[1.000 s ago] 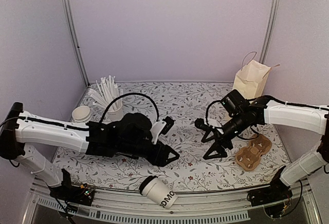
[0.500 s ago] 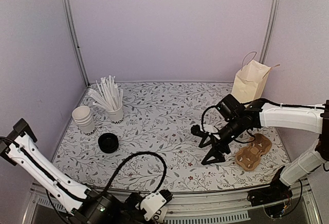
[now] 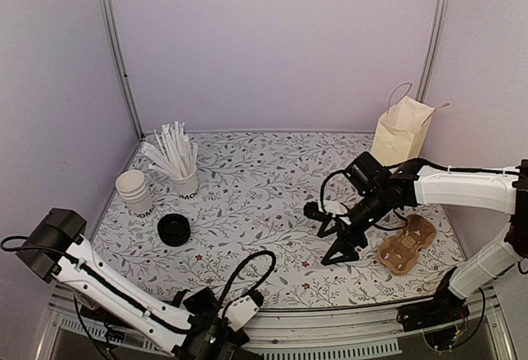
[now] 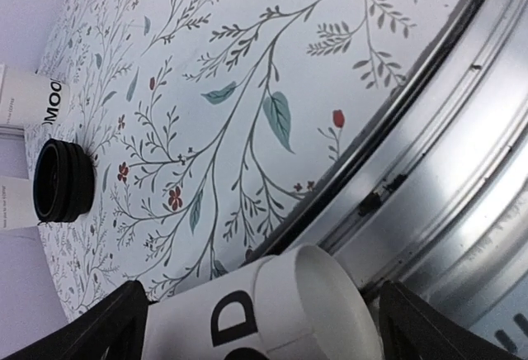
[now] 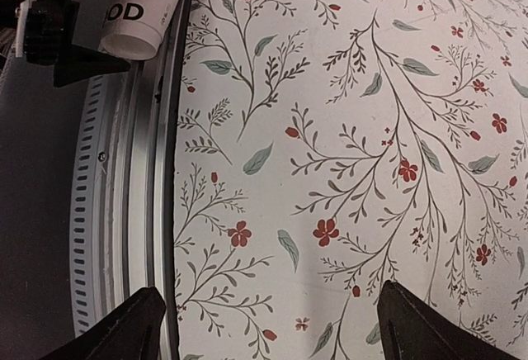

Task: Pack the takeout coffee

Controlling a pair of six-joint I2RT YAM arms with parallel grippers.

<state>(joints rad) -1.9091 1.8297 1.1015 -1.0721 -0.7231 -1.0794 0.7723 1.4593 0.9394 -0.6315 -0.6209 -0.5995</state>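
The takeout coffee's white cup [image 4: 272, 302] with dark lettering lies on its side on the metal rail at the table's front edge, with a black lid on it. It also shows in the right wrist view [image 5: 136, 9]. A stack of spare round black lids [image 3: 174, 229] lies apart on the table's left, and shows in the left wrist view [image 4: 62, 180]. My left gripper [image 3: 219, 339] is down at the front edge, fingers wide apart on either side of the cup; the arm hides the cup from above. My right gripper [image 3: 332, 243] is open and empty above the table, right of centre.
A brown cardboard cup carrier [image 3: 406, 244] lies at the right, and a paper bag [image 3: 402, 133] stands behind it. Lidless stacked cups [image 3: 134, 191] and a cup of white sticks [image 3: 183, 180] stand at the back left. The metal front rail [image 5: 124, 236] borders the tablecloth.
My left arm swung from the table's middle down to the front edge, and its fingers now straddle the fallen cup. The stack of spare lids came into view. My right gripper drifted slightly left.
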